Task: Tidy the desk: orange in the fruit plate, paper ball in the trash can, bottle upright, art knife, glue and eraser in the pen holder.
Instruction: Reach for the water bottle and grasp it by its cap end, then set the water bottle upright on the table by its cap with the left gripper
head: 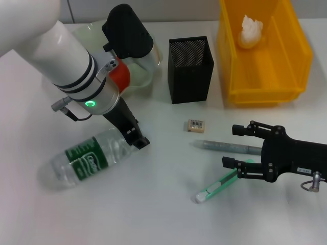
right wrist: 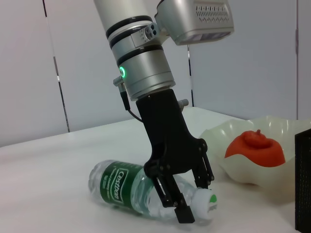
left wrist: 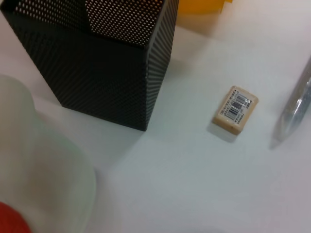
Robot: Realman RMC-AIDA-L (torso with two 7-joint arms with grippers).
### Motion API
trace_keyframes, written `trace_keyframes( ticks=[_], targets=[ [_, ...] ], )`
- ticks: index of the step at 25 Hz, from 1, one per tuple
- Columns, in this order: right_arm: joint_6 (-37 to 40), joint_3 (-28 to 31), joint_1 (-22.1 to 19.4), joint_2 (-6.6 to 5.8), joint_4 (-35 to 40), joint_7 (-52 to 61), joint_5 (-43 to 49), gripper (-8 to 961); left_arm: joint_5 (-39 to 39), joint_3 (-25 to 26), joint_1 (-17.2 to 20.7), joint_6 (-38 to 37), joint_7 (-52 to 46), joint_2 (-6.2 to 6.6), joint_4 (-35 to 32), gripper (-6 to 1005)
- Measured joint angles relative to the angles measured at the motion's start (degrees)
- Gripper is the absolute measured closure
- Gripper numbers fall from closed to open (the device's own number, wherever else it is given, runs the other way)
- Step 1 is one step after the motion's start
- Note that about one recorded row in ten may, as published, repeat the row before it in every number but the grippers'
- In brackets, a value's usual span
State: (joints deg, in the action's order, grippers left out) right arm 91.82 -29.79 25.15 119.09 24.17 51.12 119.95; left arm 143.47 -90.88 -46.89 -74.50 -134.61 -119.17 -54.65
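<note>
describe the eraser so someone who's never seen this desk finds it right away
Start at the black mesh pen holder in the middle of the desk, left of the yellow trash can. Just in front of it lies the eraser, with the grey glue stick in front of that. It is the only tiny beige block, flat on the desk, with a barcode label on top.

Lab test bench, bare white table (head: 163, 214), grey panelled wall (right wrist: 29, 73)
</note>
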Motion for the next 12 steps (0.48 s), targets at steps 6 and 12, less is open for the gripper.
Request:
trace_keyframes(
  ticks=[6, 12],
  targets=[
    [0.0, 0.0, 0.0, 0.00, 0.0, 0.1, 0.0, 137, -0.1, 0.5, 0.0, -0.2, 0.0, 0.00, -0.4, 531],
    [-0.2, 0.0, 0.0, 0.00, 0.0, 0.1, 0.0, 137, -1.1, 0.6, 1.7, -1.0, 0.1, 0.12, -4.1, 544]
  ],
)
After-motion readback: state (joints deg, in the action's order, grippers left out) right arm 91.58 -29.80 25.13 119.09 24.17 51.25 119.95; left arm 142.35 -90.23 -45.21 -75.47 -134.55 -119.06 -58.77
